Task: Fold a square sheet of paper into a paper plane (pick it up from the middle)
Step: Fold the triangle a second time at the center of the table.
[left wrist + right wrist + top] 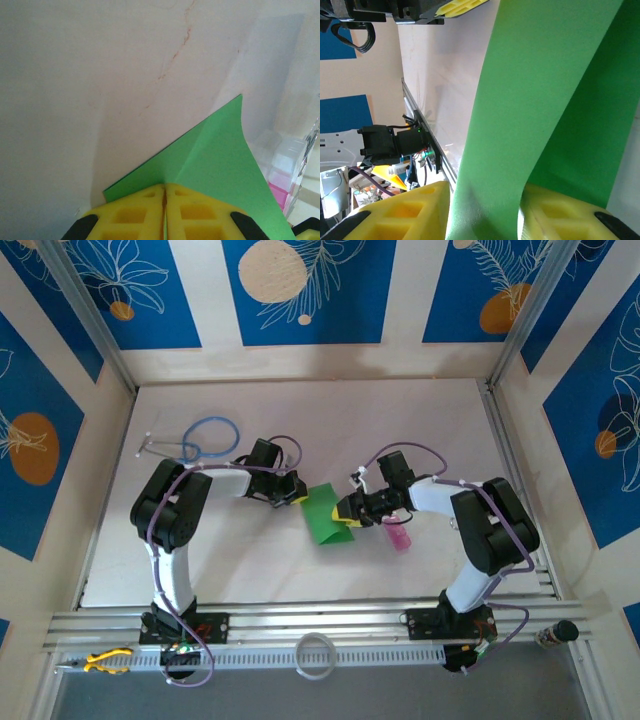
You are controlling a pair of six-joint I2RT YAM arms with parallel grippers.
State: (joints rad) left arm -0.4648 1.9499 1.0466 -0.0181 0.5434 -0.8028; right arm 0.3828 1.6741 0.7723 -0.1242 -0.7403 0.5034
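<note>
The square sheet of paper (323, 514) is bright green and partly folded, lying mid-table between the two arms. My left gripper (299, 492) is shut on the sheet's left edge; in the left wrist view its yellow fingertips (150, 210) meet on the green paper (215, 160) beside a raised crease. My right gripper (346, 512) is partly open around the sheet's right side. In the right wrist view a bowed band of the paper (545, 75) runs between both yellow pads (410, 212) and touches each, with the jaws partly apart around it.
A small pink box (398, 536) lies just right of the sheet, under the right arm, and shows as a clear and pink plastic box in the left wrist view. A blue-tubed stethoscope (207, 437) lies at the back left. An aluminium rail (320, 625) runs along the near edge.
</note>
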